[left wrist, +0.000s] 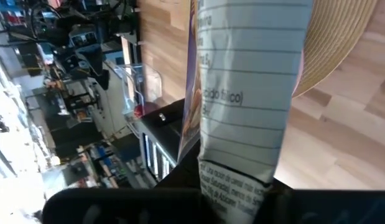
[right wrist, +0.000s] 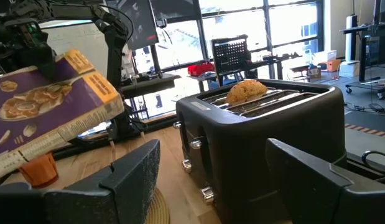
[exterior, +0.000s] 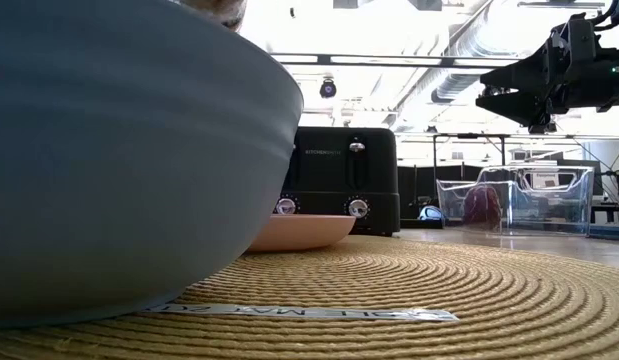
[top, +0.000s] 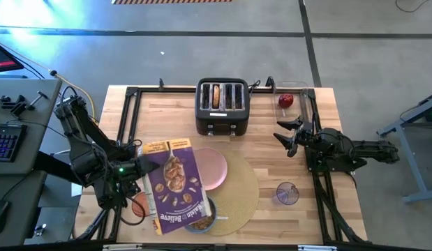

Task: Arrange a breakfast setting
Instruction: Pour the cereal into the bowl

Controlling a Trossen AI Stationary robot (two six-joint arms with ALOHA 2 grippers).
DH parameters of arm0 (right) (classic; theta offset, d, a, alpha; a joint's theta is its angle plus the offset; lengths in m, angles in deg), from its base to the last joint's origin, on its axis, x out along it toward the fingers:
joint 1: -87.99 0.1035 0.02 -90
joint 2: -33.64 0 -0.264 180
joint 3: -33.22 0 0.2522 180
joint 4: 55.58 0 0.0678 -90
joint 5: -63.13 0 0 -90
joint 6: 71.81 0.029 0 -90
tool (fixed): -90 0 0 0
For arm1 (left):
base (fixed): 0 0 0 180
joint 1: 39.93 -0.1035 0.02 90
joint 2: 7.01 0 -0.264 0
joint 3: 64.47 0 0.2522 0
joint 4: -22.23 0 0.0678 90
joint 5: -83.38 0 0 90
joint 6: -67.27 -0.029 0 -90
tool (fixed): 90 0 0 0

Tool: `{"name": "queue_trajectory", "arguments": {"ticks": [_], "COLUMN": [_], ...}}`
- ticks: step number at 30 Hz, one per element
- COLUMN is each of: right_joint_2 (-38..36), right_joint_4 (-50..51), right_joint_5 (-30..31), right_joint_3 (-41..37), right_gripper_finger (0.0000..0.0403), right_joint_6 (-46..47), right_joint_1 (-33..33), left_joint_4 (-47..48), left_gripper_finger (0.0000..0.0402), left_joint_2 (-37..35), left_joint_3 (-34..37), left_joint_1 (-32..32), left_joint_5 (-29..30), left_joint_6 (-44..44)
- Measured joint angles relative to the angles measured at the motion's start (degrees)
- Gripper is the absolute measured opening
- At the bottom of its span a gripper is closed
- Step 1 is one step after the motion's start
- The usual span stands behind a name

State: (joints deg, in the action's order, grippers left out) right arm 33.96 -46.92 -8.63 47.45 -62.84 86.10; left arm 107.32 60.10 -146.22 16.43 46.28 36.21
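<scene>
My left gripper (top: 140, 167) is clenched on the cereal box (top: 175, 183), tilted over the blue bowl (top: 204, 222) just beyond its fingertips (light, crushable card, best held low on the edges). My right gripper (top: 284, 136) hangs open, the toaster (top: 222, 105) with its bagel (top: 216, 95) just ahead.

Left tool (top: 142, 169) clamped closed; right tool (top: 284, 136) hovers, fingers apart.

Bagel (right wrist: 245, 91) upright in toaster (right wrist: 267, 143) slot; tilted cereal box (right wrist: 46, 106) above orange cup (right wrist: 38, 168); gripper (right wrist: 211, 186) fingers apart.
</scene>
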Motion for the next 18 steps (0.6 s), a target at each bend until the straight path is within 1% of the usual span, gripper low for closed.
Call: {"name": "queue_trajectory", "arguments": {"ticks": [3, 9, 18], "right_joint_2": [0.0, 0.0, 0.0], "right_joint_4": [0.0, 0.0, 0.0], "right_joint_5": [0.0, 0.0, 0.0], "right_joint_3": [0.0, 0.0, 0.0], "right_gripper_finger": [0.0284, 0.0284, 0.0284], "right_joint_6": [0.0, 0.0, 0.0], "right_joint_1": [0.0, 0.0, 0.0], "left_joint_4": [0.0, 0.0, -0.1], "left_gripper_finger": [0.0005, 0.0005, 0.0005], "left_joint_2": [0.0, -0.1, -0.2], "left_joint_3": [0.0, 0.0, 0.0], "left_joint_1": [0.0, 0.0, 0.0], "left_joint_5": [-0.4, -3.4, -3.5], "left_joint_6": [3.1, 9.3, 22.5]}}
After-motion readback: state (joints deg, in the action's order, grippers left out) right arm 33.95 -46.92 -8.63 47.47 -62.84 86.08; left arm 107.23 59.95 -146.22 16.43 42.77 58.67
